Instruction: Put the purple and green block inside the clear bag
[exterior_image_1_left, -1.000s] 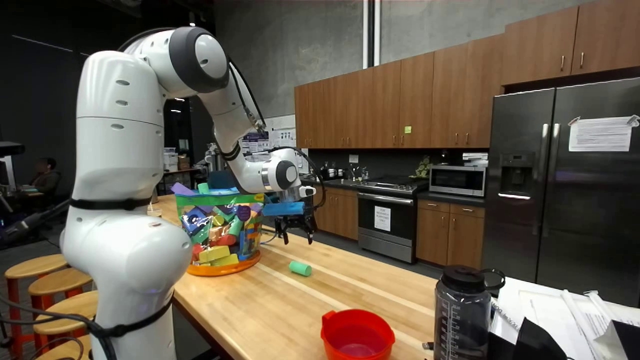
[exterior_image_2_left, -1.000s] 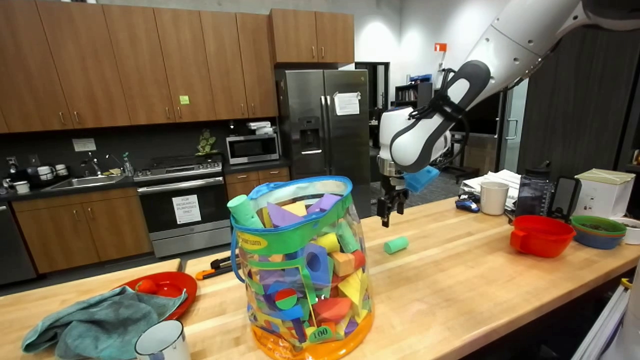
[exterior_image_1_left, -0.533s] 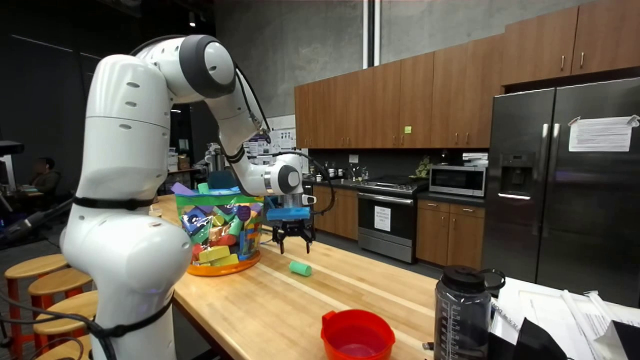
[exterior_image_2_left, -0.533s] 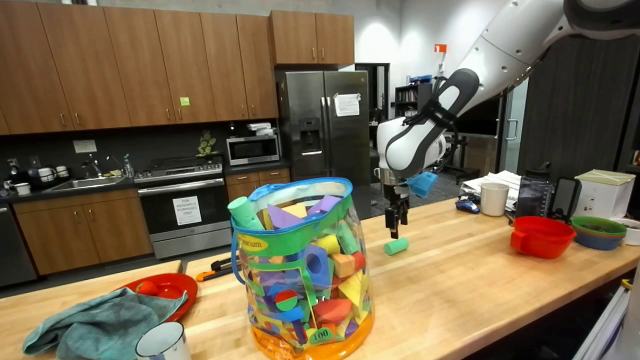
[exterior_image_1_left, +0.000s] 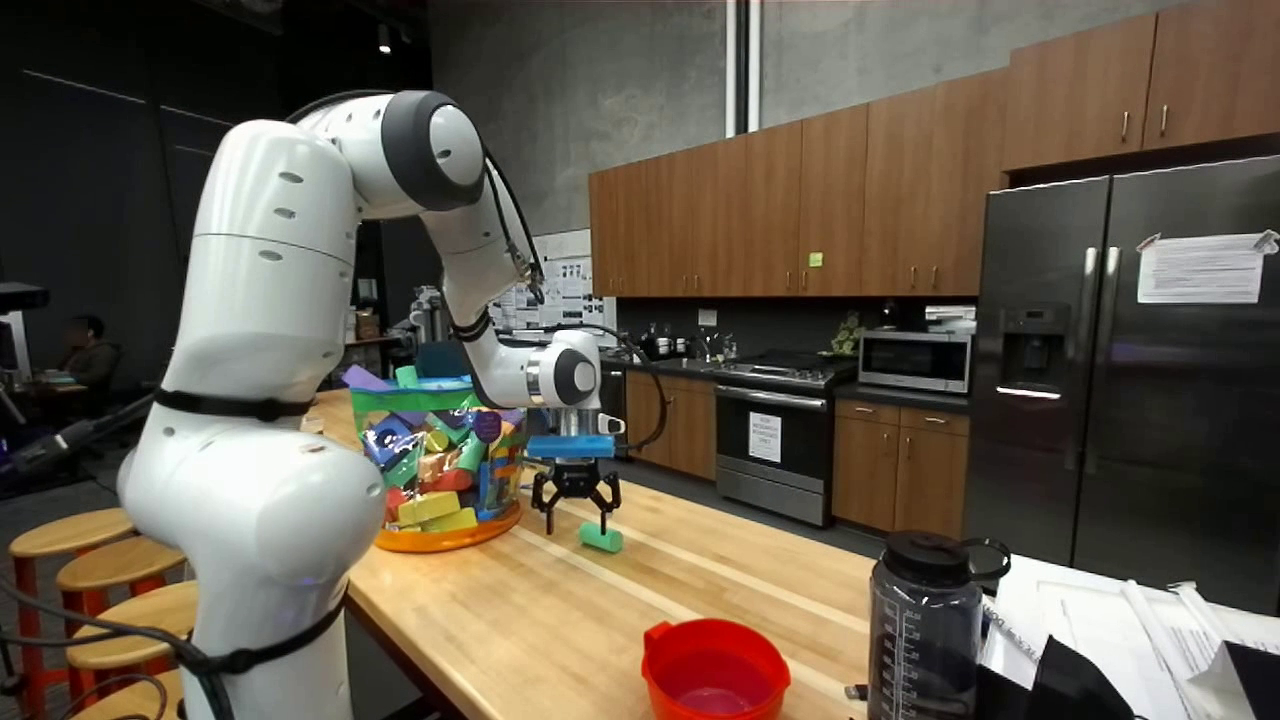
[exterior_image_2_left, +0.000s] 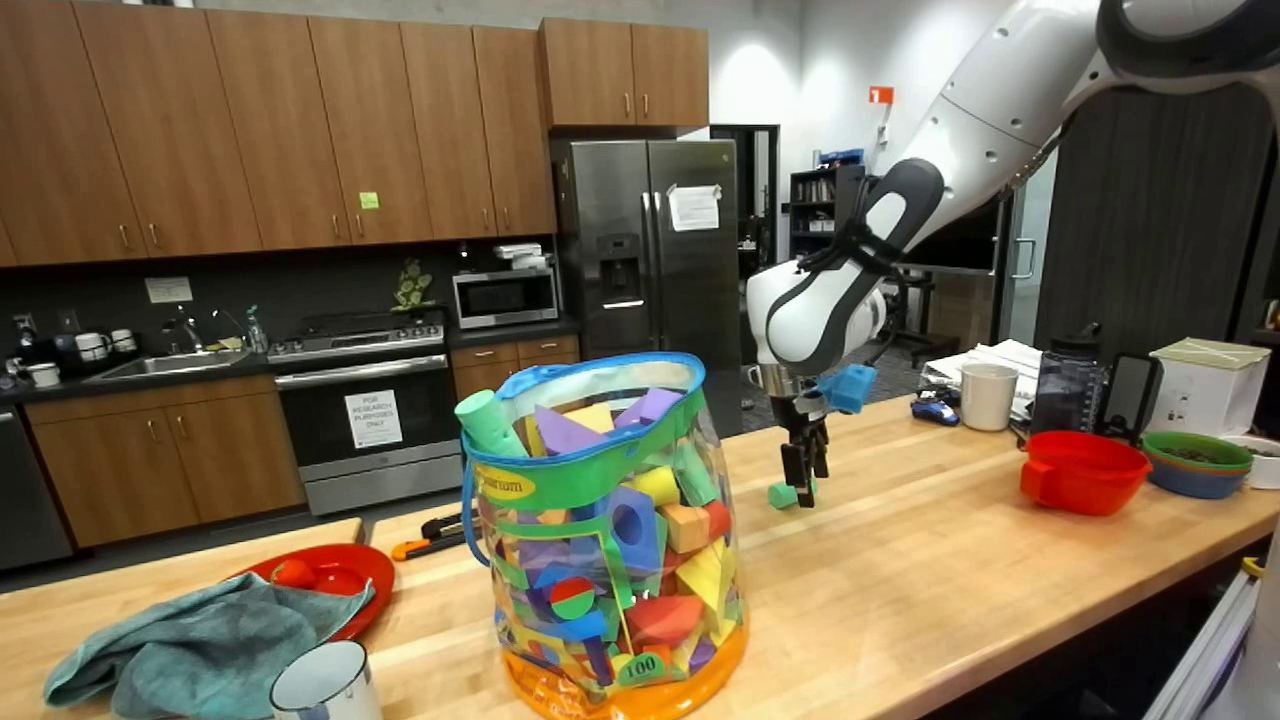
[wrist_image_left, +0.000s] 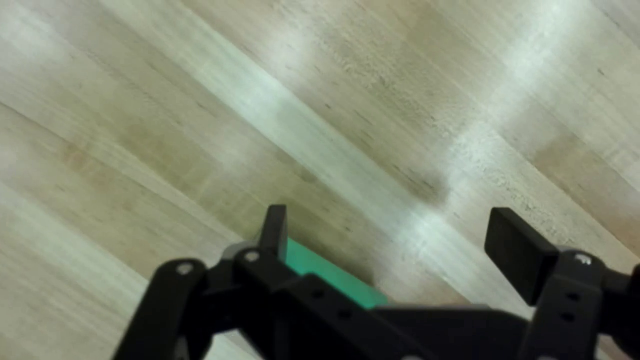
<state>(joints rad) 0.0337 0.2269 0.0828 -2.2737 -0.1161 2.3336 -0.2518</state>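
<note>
Green block (exterior_image_1_left: 602, 543) lies on its side near the bag (exterior_image_2_left: 580, 482); beside the same bag, the gripper (exterior_image_1_left: 576, 529) hangs low by the block, jaws wide apart.

The arm (exterior_image_1_left: 262, 300) is glossy white, smooth and rounded, dotted with small grey ovals (exterior_image_1_left: 289, 178). A dark grey band (exterior_image_1_left: 408, 150) rings the upper joint (exterior_image_1_left: 347, 135) beside a round white disc (exterior_image_1_left: 455, 147). Black straps (exterior_image_1_left: 235, 406) wrap it in places, and a black cable (exterior_image_1_left: 662, 398) loops out near the wrist (exterior_image_1_left: 574, 347). A silver collar (exterior_image_2_left: 776, 379) and a bright blue part (exterior_image_1_left: 570, 447) sit next to the hand (exterior_image_1_left: 576, 531), which is black and jointed, with blocky fingers (wrist_image_left: 521, 254) and pale round screw heads (wrist_image_left: 251, 256).
</note>
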